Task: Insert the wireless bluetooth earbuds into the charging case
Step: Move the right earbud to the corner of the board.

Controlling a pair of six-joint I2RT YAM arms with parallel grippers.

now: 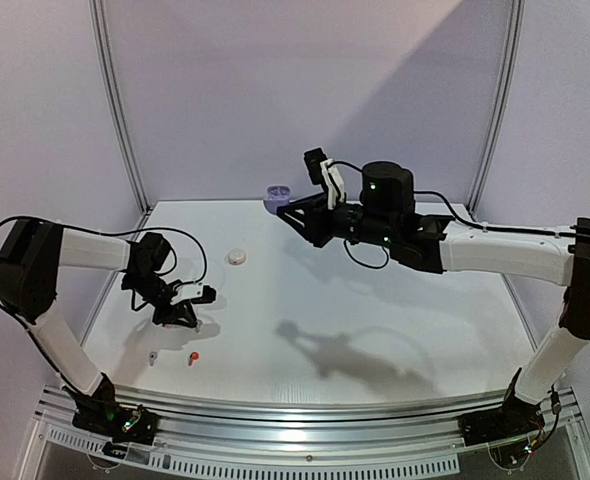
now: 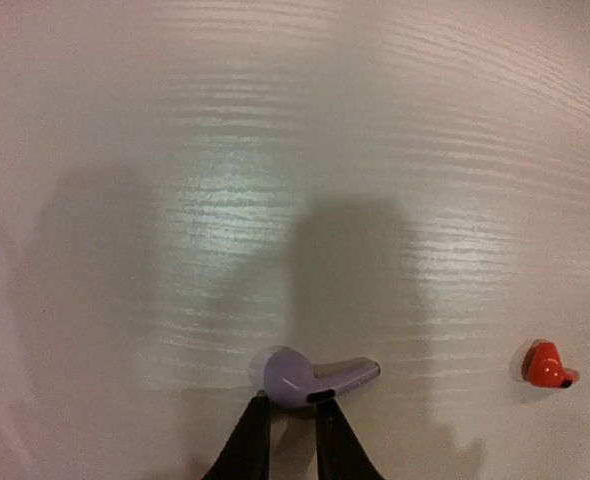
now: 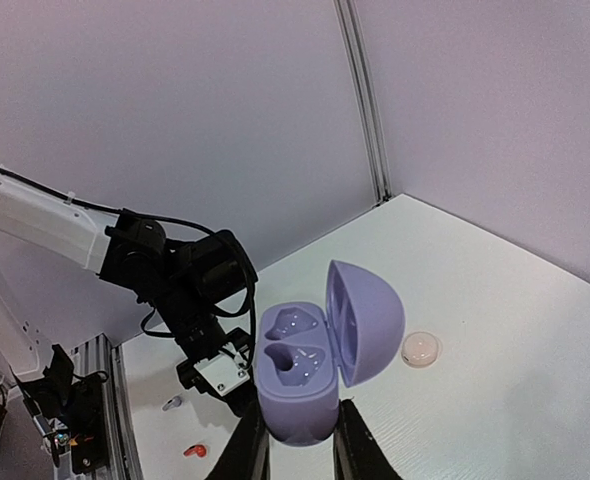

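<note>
Right arm [image 1: 495, 250] aloft, lavender case [image 3: 295, 385] seemingly between its fingers [image 3: 247, 450]

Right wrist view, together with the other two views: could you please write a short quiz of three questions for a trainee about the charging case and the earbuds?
1. True or false: the lavender charging case held between the right fingers has its lid shut.
2. What sits in the two sockets of that case? A) two earbuds B) one earbud C) nothing
3. Fill in: the earbud pinched by the left fingers is ____ in colour.

Key: 1 false, the lid stands open. 2 C. 3 lavender.
</note>
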